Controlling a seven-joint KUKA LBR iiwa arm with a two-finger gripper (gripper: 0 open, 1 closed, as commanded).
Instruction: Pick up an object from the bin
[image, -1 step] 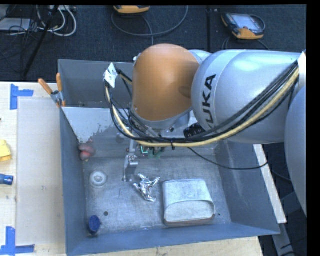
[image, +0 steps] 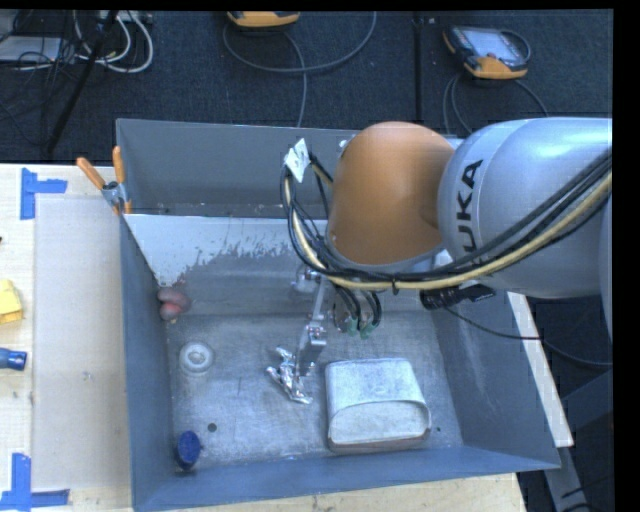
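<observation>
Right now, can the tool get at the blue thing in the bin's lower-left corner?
Probably yes: the tool stands mid-bin and bare floor lies between it and the blue thing; the corner walls may crowd it.

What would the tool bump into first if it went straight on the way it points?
Probably the bare bin floor. The tool points down just left of the pale rectangular block, seemingly clear of it, though depth is hard to judge.

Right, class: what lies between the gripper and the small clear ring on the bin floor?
Nothing. In the camera view, the bin floor between the gripper and the clear ring is bare, scuffed metal.
</observation>
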